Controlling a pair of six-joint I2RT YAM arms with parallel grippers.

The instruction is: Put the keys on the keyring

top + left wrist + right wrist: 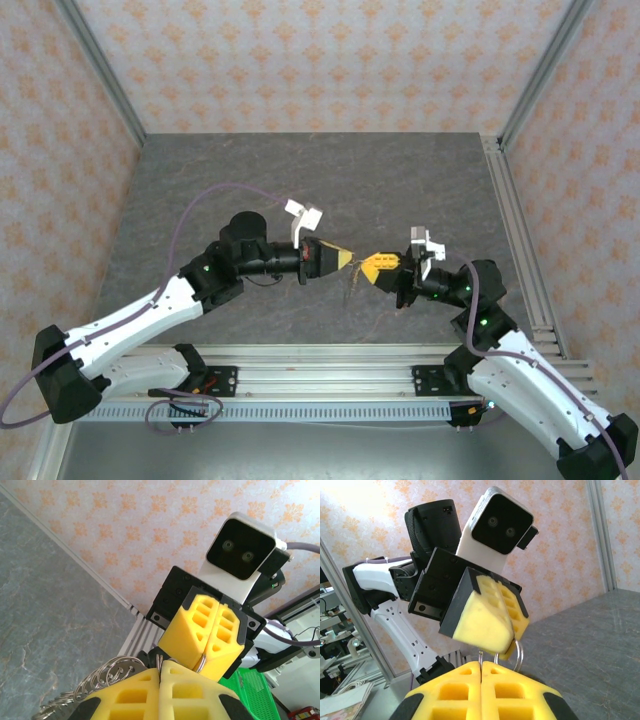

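**Q.** Where does the keyring lie, and which arm is nearer?

**A.** The keyring [202,662], a thin grey wire loop, hangs above the table [250,180]. The left gripper [345,260] touches it from the left and the right gripper [369,268] from the right. The two meet tip to tip, so neither is nearer. Both pairs of yellow fingers are pressed closed. In each wrist view a wire of the keyring runs down into that gripper's own seam, so each appears to pinch the loop.

**Q.** What does the coming move turn on?

**A.** Probably the shared line through both grippers. The keyring stands roughly upright across that line, so anything threaded onto it must travel along the line.

**Q.** What does one view add?

**A.** The left wrist view shows a cluster of silvery rings [105,676] just left of the keyring, beside the left fingers. The top view shows thin strands [355,288] dangling below the keyring, too fine to name. The right wrist view shows both sides of the loop under the left fingertips. The keys cannot be made out with certainty.
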